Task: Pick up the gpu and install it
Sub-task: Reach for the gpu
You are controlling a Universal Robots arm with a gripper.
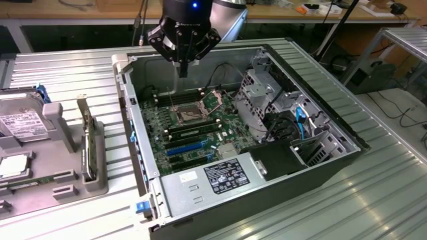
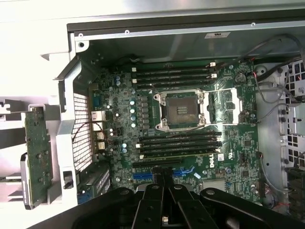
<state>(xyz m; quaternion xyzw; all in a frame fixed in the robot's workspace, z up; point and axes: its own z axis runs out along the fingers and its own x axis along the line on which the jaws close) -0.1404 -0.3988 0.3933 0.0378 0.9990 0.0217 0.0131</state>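
My gripper (image 1: 181,70) is closed and empty, hovering over the motherboard (image 1: 193,125). The gpu (image 1: 85,150) stands in its holder (image 1: 73,190) on the bench (image 1: 67,75), exterior view's left, well apart. Risks: lowering the gripper here could hit the motherboard (image 1: 190,112); a closed gripper would topple the thin card.

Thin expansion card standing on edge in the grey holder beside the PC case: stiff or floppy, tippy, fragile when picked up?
Probably stiff: the thin green expansion card stands on edge in the grey slotted holder without sagging. Likely tippy if set down unsupported, being tall and thin. Bare components on its face suggest it is fragile.
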